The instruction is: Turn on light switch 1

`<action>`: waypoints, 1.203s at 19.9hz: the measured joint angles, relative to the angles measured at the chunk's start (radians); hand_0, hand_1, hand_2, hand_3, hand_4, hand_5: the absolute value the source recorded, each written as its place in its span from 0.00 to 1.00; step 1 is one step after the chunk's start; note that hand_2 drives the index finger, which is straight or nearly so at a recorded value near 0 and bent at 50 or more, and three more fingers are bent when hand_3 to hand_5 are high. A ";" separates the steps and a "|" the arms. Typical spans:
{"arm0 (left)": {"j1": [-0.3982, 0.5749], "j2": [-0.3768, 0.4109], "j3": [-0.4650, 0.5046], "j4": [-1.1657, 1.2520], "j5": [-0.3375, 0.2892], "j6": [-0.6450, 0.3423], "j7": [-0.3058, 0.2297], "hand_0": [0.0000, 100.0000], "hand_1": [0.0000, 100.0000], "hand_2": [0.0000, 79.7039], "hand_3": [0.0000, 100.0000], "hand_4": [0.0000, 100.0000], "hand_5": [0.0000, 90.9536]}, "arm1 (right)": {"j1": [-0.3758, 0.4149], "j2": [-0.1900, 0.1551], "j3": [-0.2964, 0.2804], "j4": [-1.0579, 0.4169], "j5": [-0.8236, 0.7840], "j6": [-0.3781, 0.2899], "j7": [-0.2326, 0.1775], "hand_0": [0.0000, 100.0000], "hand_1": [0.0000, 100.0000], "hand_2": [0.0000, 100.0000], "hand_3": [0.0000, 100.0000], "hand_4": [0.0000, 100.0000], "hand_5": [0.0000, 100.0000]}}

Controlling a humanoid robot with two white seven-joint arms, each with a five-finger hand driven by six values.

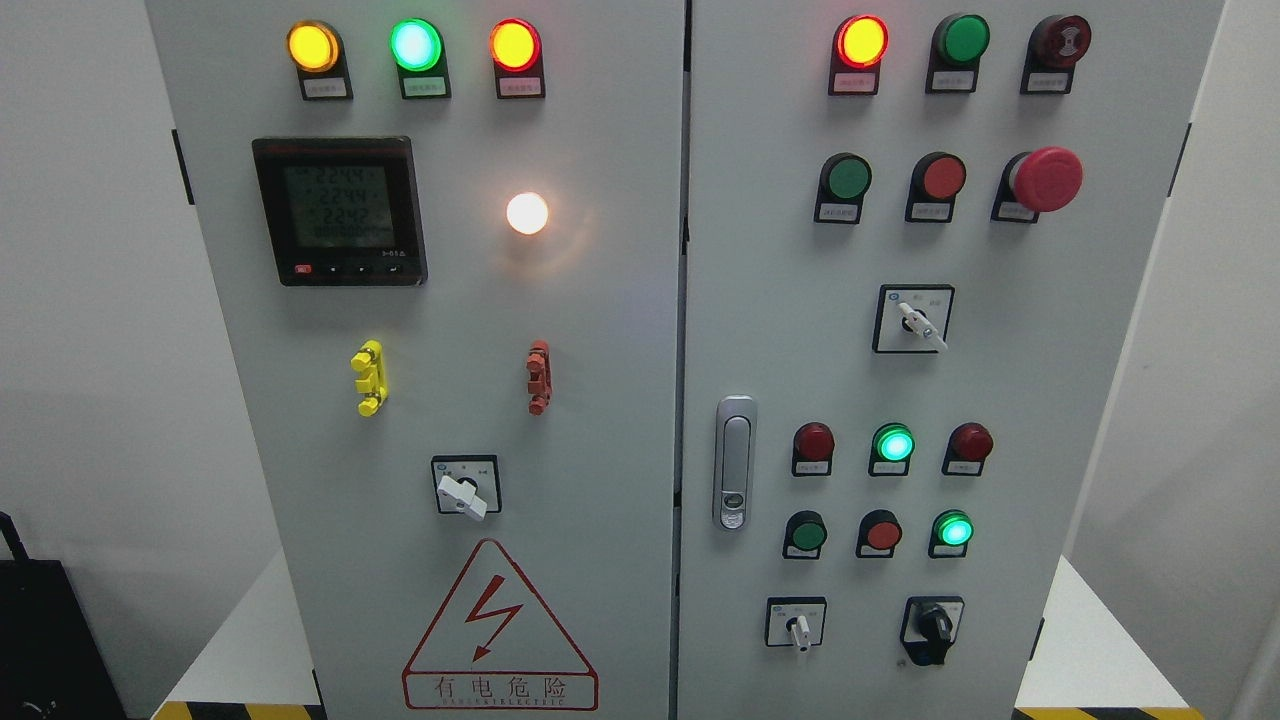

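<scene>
Neither robot hand was in view, so whether their fingers were released, clenched or grasping could not be told.

A grey two-door electrical cabinet (620, 400) filled the head view. Which control was light switch 1 could not be told, as the small labels were unreadable; the likeliest candidates were the rotary switches.

On the left door there were three lit lamps across the top: one amber lamp (313, 46), one green lamp (416, 44) and one orange-red lamp (515, 45). Below sat one digital meter (340, 210) and, to its right, one glowing white light (527, 213). Lower were two small clips, a yellow clip (369, 377) and an orange clip (539, 376), then one white rotary switch (462, 494) above one red warning triangle (498, 630).

The right door carried one metal door handle (735, 462) near its left edge, one large red mushroom button (1047, 179), and three rotary switches: an upper selector (920, 322), a small white selector (799, 628) and a black selector (935, 625). Of its round lamps and buttons, one red-rimmed yellow lamp (861, 41) and two green lamps (893, 443) (954, 529) were lit
</scene>
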 measured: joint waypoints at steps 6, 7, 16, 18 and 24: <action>0.008 0.011 0.015 0.341 0.011 0.091 -0.112 0.15 0.22 0.05 0.13 0.22 0.00 | 0.000 0.000 0.000 0.000 0.000 0.000 0.005 0.05 0.00 0.00 0.00 0.00 0.00; 0.008 0.012 0.017 0.384 0.012 0.129 -0.129 0.17 0.21 0.03 0.10 0.20 0.00 | 0.000 0.000 0.000 0.000 0.000 0.000 0.005 0.05 0.00 0.00 0.00 0.00 0.00; -0.006 0.015 0.028 0.674 0.014 0.361 -0.275 0.25 0.04 0.00 0.00 0.00 0.00 | 0.000 0.000 0.000 0.000 0.000 0.000 0.001 0.05 0.00 0.00 0.00 0.00 0.00; -0.013 0.011 0.029 0.714 0.015 0.387 -0.279 0.26 0.00 0.00 0.00 0.00 0.00 | 0.000 0.000 0.000 0.000 0.000 0.000 0.001 0.05 0.00 0.00 0.00 0.00 0.00; -0.030 0.000 0.032 0.798 0.019 0.407 -0.269 0.27 0.00 0.00 0.00 0.00 0.00 | 0.000 0.000 0.000 0.000 0.000 0.000 0.000 0.05 0.00 0.00 0.00 0.00 0.00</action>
